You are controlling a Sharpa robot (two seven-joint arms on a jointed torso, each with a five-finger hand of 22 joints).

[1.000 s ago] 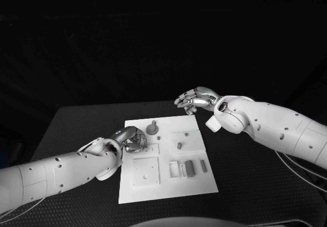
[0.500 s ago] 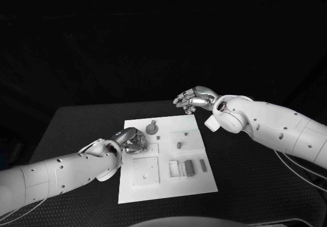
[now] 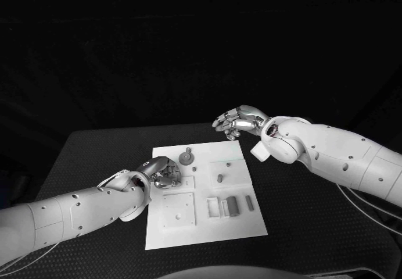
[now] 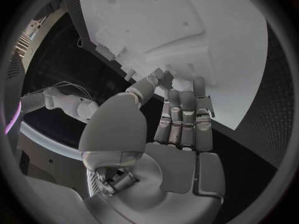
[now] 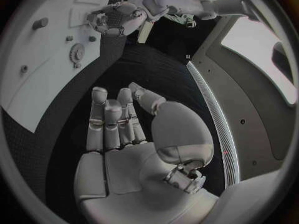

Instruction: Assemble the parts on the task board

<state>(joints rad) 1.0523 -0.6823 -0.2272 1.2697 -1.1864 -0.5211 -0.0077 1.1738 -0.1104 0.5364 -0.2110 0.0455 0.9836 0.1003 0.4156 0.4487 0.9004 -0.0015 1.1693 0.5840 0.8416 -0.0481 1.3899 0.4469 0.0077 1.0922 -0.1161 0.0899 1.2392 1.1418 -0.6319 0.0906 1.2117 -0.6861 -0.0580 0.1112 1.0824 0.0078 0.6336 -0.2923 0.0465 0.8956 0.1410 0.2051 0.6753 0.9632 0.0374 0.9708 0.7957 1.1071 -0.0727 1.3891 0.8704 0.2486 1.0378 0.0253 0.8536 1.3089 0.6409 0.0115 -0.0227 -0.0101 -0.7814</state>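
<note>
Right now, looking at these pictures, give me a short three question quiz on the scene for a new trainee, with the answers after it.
1. True or false: the right hand is over the board.
2. Which hand is at the board's edge? A) left B) right C) both
3. Fill in: the gear-shaped part lies at the board's ____ end, seen from the robot.

Key
1. False. It hangs over the black table past the board's far edge, holding nothing.
2. A. The left hand is at the board's left side, fingers bent onto it; whether it grips a part cannot be told.
3. Far.
</note>
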